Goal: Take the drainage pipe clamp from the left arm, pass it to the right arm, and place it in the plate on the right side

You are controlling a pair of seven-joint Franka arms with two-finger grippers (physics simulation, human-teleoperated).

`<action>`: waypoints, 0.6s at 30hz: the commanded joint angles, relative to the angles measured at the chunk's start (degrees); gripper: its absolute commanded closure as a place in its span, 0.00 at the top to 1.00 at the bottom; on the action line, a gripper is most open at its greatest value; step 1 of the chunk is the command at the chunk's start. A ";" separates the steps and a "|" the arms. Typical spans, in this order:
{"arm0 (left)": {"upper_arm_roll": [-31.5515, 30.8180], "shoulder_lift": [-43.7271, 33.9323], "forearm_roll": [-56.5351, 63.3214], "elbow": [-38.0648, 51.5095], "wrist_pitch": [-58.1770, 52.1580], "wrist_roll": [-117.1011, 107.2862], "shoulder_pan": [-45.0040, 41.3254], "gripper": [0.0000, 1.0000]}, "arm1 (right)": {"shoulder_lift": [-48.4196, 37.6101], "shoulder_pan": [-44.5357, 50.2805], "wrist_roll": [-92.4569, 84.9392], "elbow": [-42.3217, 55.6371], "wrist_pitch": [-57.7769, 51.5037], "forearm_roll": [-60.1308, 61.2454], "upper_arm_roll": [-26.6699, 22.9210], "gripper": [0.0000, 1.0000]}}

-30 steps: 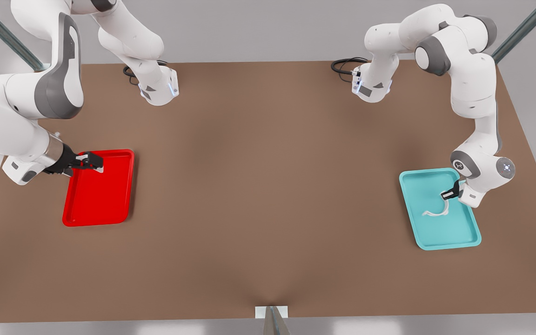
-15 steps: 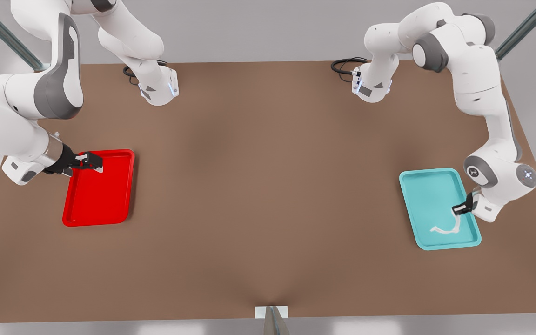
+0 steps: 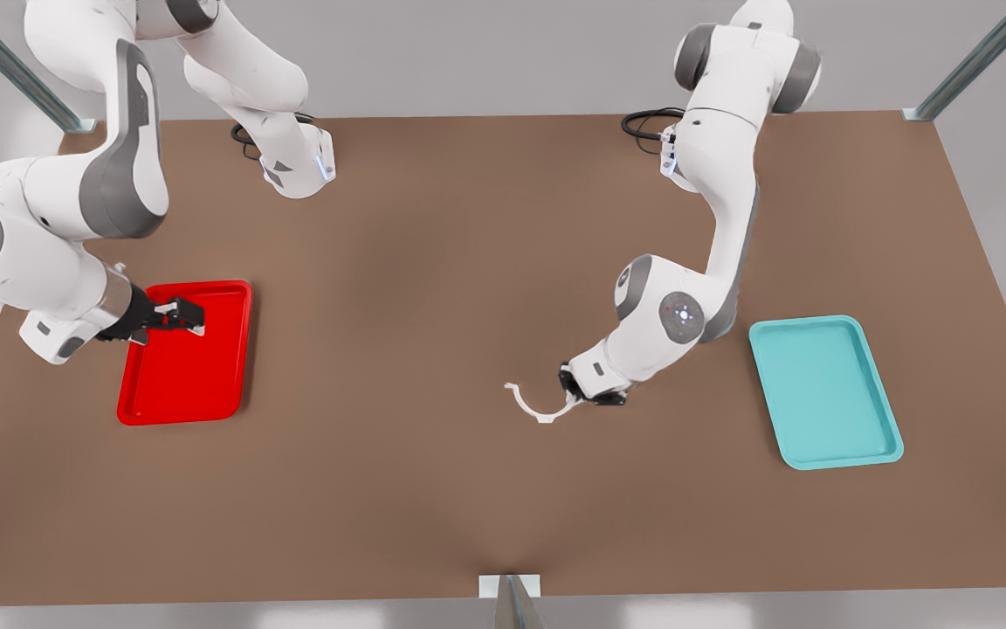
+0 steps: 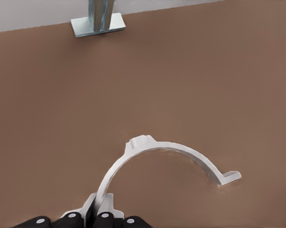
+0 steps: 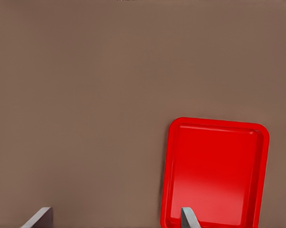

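Note:
The white half-ring drainage pipe clamp (image 3: 524,404) hangs just over the brown table near its middle. My left gripper (image 3: 575,397) is shut on one end of it. In the left wrist view the clamp (image 4: 180,149) arcs away from the gripper (image 4: 99,211), its far tab free. The red plate (image 3: 184,384) lies at the front view's left. My right gripper (image 3: 193,321) hovers open over the plate's far edge, nothing between its fingers. The right wrist view shows the plate (image 5: 214,175) beyond the spread fingertips (image 5: 188,217).
A teal tray (image 3: 822,393) lies at the front view's right with nothing in it. A metal post foot (image 3: 510,590) stands at the table's near edge, also seen as a metal post foot (image 4: 97,21) ahead of the clamp. Black cables (image 3: 643,122) coil by the arm bases.
My left arm has swung from over the teal tray to the table's middle, carrying the clamp with it. The right gripper has shifted slightly over the red plate.

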 commanded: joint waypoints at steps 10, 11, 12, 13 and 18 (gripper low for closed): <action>-0.92 4.59 -0.73 5.40 14.00 -44.32 -11.09 0.21 | 11.55 12.92 1.47 9.50 4.25 1.22 1.19 1.00; -0.92 4.59 -0.73 5.49 14.36 -44.93 -11.71 0.21 | 12.34 13.45 1.47 9.50 5.31 1.31 1.28 1.00; -0.92 4.59 -0.73 5.93 14.45 -45.81 -12.32 0.21 | 12.87 14.24 1.56 9.50 5.49 1.66 1.28 1.00; -1.01 4.59 -0.82 6.02 14.45 -46.34 -12.41 0.21 | 12.87 14.86 1.83 9.32 5.75 1.84 1.36 1.00; -1.36 5.73 -0.82 6.02 15.94 -46.87 -13.55 0.21 | 14.27 17.84 1.83 7.83 6.98 4.21 2.68 1.00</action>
